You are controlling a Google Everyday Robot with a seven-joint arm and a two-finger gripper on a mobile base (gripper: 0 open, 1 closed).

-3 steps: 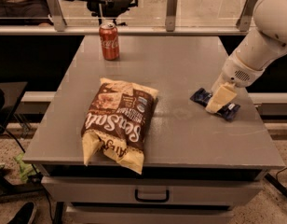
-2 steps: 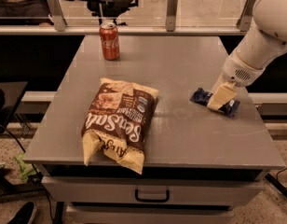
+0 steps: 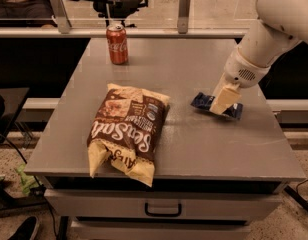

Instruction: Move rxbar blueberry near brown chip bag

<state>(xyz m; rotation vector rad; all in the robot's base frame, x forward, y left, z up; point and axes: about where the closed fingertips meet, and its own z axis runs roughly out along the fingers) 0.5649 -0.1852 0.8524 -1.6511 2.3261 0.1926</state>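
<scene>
since the tool (image 3: 225, 100) and the rxbar blueberry (image 3: 200, 102) both sit a little further from the right edge of the tabletop (image 3: 204, 149) than a second ago, the move toward the brown chip bag (image 3: 126, 131) looks to have just begun. the tool is down on the middle of the bar, so only the dark blue ends show on either side. i cannot tell whether it is clamped on the wrapper or only pressing on it, nor whether the bar is lifted or sliding. the bar lies right of centre, well apart from the bag, with bare tabletop between them. the bag lies left of centre, reaching the front edge, and has not shifted. the red soda can (image 3: 117, 44) stands by the back edge, out of the path. most of the gap is still to cross.
</scene>
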